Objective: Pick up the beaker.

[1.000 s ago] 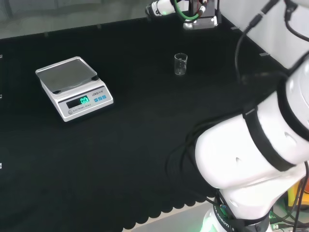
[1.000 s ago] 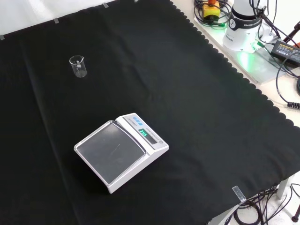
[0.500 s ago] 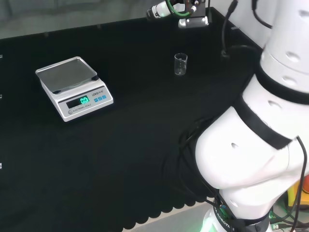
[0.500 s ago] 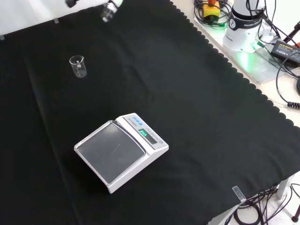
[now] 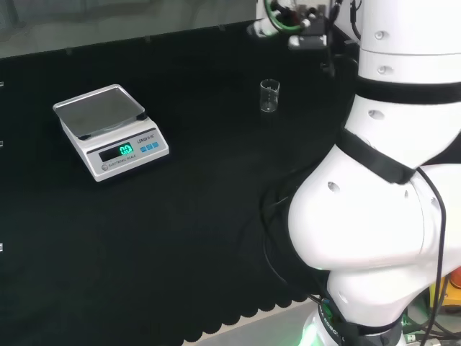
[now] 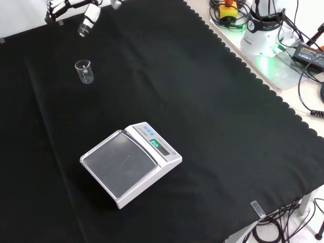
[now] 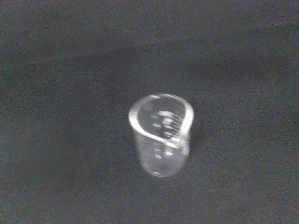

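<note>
A small clear beaker (image 5: 269,96) stands upright on the black cloth, alone in the far part of the bench in the head view. In the front view the beaker (image 6: 84,71) sits at the upper left, and the hand (image 6: 88,20) hangs above and beyond it at the view's top edge, fingers spread and fairly straight, holding nothing. There is a clear gap between hand and beaker. The wrist view looks down on the beaker (image 7: 161,135) from close by; it appears empty. In the head view the hand (image 5: 277,18) is at the top edge, just beyond the beaker.
A white digital scale (image 5: 109,131) with a lit green display stands at the left of the head view; the scale (image 6: 129,164) lies at centre low in the front view. The arm's white links (image 5: 382,187) rise at the head view's right. Cables and the arm's base (image 6: 263,30) lie off the cloth.
The hand has come in at the front view's top and moved left toward the spot above the beaker. The arm's links have swung upright in the head view. Beaker and scale have not moved.
</note>
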